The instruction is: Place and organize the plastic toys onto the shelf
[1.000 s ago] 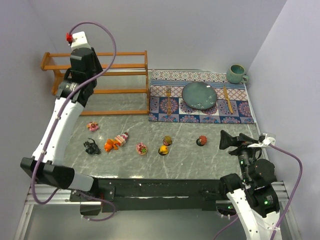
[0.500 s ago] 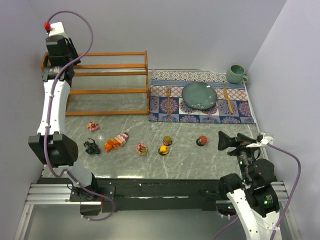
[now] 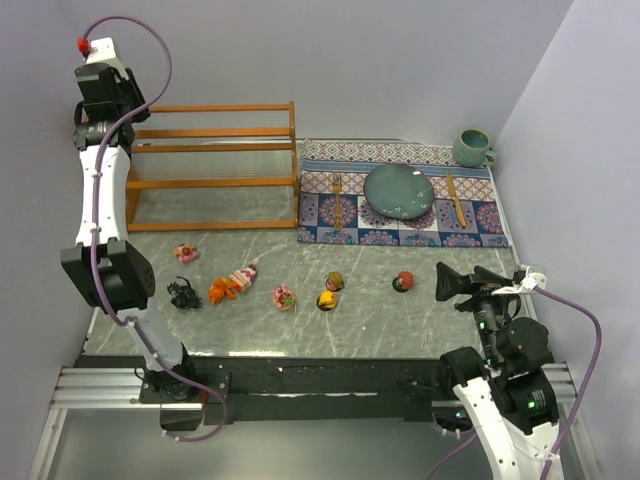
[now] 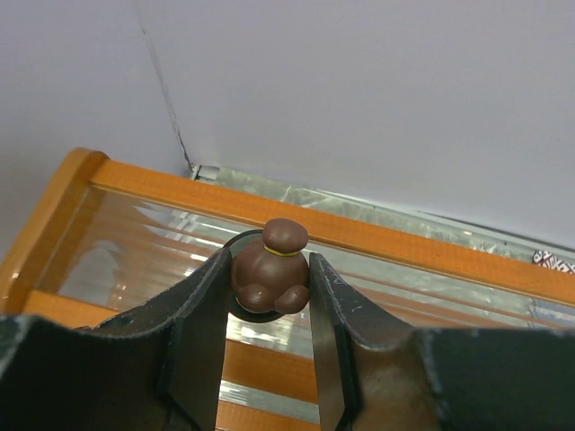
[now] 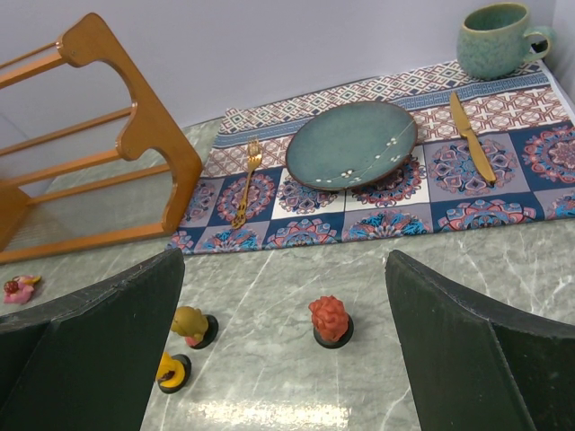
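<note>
Gripping brown toy (image 4: 269, 269), left jaws hang over shelf (image 4: 377, 233) left end, probably top tier; right jaws wide open over desk (image 5: 269, 287) near-right corner.

Light is even and diffuse from above in all three views; I see only faint soft shadows. The worktop (image 5: 269, 377) carries a pale glare patch between the right jaws, low in that view. The left jaws sit near the lens but still read sharp; the brown toy (image 4: 269, 268) between them is sharp too. Slats of the shelf (image 4: 377, 232) beyond them glint. Top view is crisp throughout.
</note>
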`<state>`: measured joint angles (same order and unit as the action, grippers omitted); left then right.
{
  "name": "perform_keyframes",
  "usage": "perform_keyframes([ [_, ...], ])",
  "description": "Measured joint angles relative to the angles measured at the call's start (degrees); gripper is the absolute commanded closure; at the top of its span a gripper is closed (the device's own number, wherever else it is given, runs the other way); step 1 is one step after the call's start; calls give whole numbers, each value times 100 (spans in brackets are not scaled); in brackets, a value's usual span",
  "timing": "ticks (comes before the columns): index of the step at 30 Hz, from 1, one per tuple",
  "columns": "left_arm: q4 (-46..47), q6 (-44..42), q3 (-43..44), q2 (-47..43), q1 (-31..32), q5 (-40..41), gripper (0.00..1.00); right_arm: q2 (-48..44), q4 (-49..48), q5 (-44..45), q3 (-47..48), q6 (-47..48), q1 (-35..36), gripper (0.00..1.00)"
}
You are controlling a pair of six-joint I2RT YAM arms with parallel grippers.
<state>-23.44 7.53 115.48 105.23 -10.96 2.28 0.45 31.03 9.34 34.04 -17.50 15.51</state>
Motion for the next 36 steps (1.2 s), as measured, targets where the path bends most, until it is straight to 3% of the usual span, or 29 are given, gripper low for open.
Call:
perform_keyframes([
  [18,-114,-42,33,214,-33,-101,79,0,7,0,0,0,0,0],
  [36,-125,-52,79,323,-37,-151,37,0,9,0,0,0,0,0],
])
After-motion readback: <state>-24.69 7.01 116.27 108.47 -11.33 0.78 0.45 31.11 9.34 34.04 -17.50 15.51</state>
